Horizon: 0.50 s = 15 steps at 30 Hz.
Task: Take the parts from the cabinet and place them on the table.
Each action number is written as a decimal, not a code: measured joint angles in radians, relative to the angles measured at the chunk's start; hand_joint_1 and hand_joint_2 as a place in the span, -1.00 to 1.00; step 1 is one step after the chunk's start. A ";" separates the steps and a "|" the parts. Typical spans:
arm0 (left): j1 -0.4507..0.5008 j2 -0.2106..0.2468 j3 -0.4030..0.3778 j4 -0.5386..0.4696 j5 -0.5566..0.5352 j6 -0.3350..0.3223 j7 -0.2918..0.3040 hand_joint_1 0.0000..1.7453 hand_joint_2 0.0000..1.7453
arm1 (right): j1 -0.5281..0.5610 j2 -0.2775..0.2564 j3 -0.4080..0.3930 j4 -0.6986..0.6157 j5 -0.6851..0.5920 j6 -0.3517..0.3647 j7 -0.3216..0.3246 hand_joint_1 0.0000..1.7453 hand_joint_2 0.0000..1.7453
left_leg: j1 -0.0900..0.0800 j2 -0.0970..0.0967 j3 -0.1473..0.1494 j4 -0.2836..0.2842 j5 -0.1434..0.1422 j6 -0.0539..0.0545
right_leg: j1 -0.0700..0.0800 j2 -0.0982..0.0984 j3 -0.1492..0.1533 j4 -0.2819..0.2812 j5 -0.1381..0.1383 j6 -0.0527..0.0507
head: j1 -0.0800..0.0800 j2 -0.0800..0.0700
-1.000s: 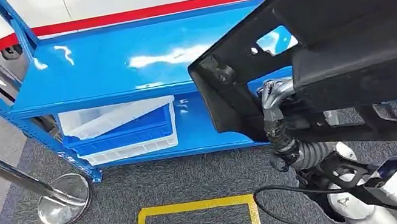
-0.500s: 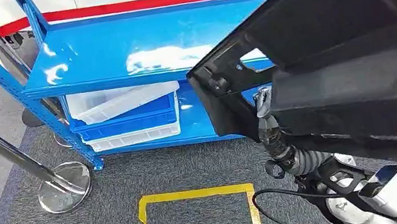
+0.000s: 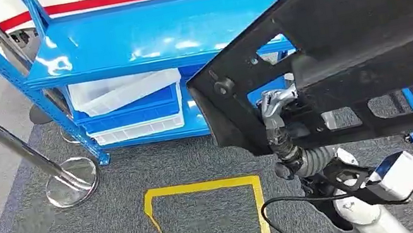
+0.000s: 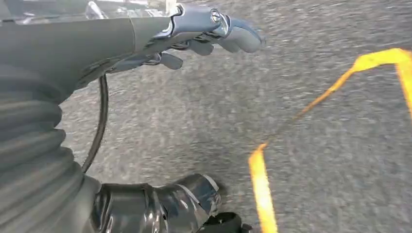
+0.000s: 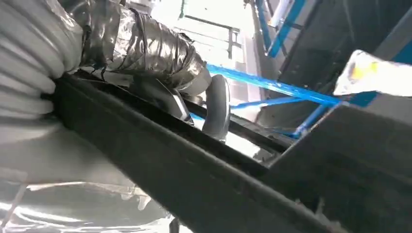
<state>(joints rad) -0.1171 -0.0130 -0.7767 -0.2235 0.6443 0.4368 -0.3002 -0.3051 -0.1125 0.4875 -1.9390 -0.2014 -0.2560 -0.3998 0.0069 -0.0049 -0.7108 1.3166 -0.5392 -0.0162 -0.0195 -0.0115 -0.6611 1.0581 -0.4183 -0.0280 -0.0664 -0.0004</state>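
One black part point(image 3: 362, 31) is grasped by the right hand point(image 3: 276, 107); left hand point(image 4: 194, 36) loose, empty.

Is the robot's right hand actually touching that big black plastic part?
Touching. In the right wrist view the right hand wraps its fingers over the edge of the big black plastic part, with no gap showing.

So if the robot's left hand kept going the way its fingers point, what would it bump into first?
Probably the floor. The left hand hangs empty with its fingers stretched out over the grey carpet. The yellow tape line lies below, but depth is hard to judge.
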 joint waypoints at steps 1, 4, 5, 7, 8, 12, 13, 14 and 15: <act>0.000 0.000 0.001 0.000 0.004 -0.007 0.002 -1.00 1.00 | 0.001 0.000 0.000 0.003 0.000 0.002 -0.001 1.00 1.00 | 0.001 0.000 0.038 -0.036 0.043 0.001 | -0.001 0.000 -0.015 0.001 0.010 0.003 | 0.000 0.000; -0.004 0.001 0.003 0.000 0.003 -0.050 -0.004 -1.00 1.00 | -0.003 0.005 0.000 0.014 0.000 0.016 -0.007 1.00 1.00 | -0.008 -0.003 0.232 -0.313 -0.007 0.012 | -0.001 -0.001 -0.038 0.001 0.040 0.019 | 0.000 0.000; -0.005 0.001 0.005 0.000 0.002 -0.062 0.001 -1.00 1.00 | -0.005 0.009 0.001 0.020 0.003 0.024 -0.008 1.00 1.00 | -0.010 -0.003 0.233 -0.320 -0.012 0.017 | -0.003 -0.002 -0.037 -0.008 0.054 0.025 | 0.003 0.000; -0.004 0.001 0.007 0.000 0.002 -0.071 0.008 -1.00 1.00 | -0.014 0.015 0.007 0.032 0.011 0.030 -0.006 1.00 1.00 | -0.016 -0.005 0.217 -0.322 0.008 0.029 | -0.006 -0.002 -0.034 -0.025 0.079 0.037 | -0.002 0.000; -0.003 0.001 0.007 0.000 -0.002 -0.072 0.014 -1.00 1.00 | -0.015 0.015 0.008 0.036 0.013 0.028 -0.004 1.00 1.00 | -0.010 -0.001 0.211 -0.338 0.026 0.039 | 0.001 0.003 -0.037 -0.027 0.083 0.044 | 0.001 0.000; -0.006 0.001 0.007 0.000 -0.012 -0.039 0.054 -1.00 1.00 | -0.010 0.015 0.008 0.051 0.019 0.002 0.002 1.00 1.00 | -0.010 0.005 0.175 -0.336 0.063 0.066 | 0.000 0.009 -0.088 0.171 -0.122 0.044 | 0.008 0.000; -0.007 0.001 0.007 0.000 -0.018 -0.032 0.059 -1.00 1.00 | -0.005 0.015 0.008 0.055 0.022 -0.002 0.007 1.00 1.00 | -0.013 0.005 0.161 -0.333 0.072 0.067 | 0.000 0.009 -0.097 0.239 -0.135 0.044 | 0.008 0.000; -0.007 0.001 0.007 0.000 -0.020 -0.028 0.064 -1.00 1.00 | -0.002 0.014 0.008 0.058 0.026 -0.005 0.011 1.00 1.00 | -0.014 0.005 0.146 -0.328 0.080 0.066 | 0.000 0.009 -0.097 0.277 -0.105 0.043 | 0.008 0.000; -0.008 0.001 0.007 0.000 -0.024 -0.024 0.066 -1.00 1.00 | 0.000 0.014 0.008 0.061 0.031 -0.005 0.014 1.00 1.00 | -0.015 0.001 0.129 -0.320 0.088 0.064 | 0.001 0.009 -0.084 0.280 -0.055 0.041 | 0.008 0.000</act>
<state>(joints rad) -0.1249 -0.0122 -0.7694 -0.2235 0.6203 0.4127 -0.2338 -0.3048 -0.0984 0.4955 -1.8780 -0.1701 -0.2613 -0.3853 -0.0084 -0.0034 -0.5815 0.9964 -0.4516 0.0478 -0.0188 -0.0021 -0.7456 1.3379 -0.4735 0.0131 -0.0580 -0.0004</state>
